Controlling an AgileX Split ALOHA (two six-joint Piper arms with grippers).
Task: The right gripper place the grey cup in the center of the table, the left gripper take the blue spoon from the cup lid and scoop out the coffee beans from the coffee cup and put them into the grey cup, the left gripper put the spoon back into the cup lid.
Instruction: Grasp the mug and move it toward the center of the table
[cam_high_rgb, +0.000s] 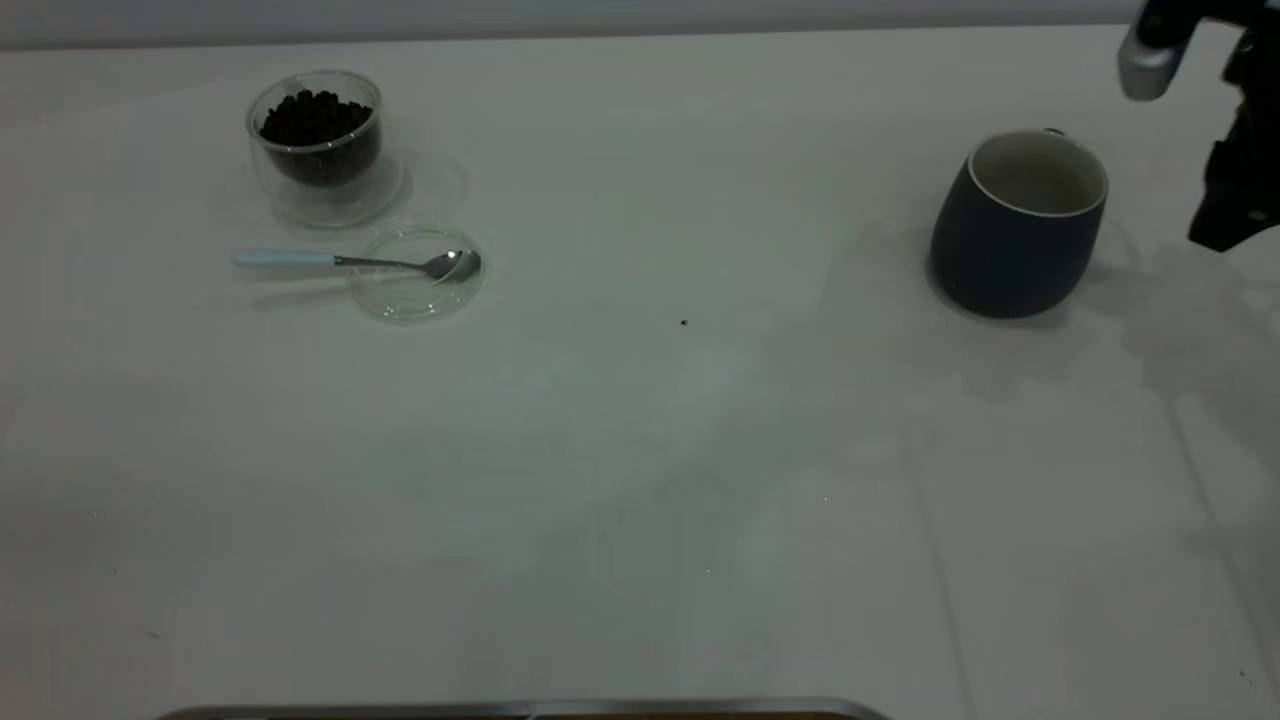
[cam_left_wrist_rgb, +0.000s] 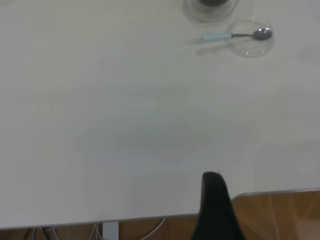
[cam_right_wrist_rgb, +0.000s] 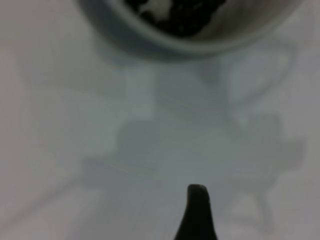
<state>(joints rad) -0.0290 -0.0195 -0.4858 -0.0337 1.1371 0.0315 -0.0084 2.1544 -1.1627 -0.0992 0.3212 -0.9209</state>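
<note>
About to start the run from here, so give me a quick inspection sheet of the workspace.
Surface: white table, one dark speck near the middle.
Job's things: coffee cup far left, full of beans; spoon with its bowl on the lid, handle sticking out; grey cup upright at right, not centred.
Clutter: nothing seen.
Grippers: right gripper beside the grey cup, holding nothing; left gripper over the table's edge.
Cables: some below the table edge.
Surroundings: wooden floor.
</note>
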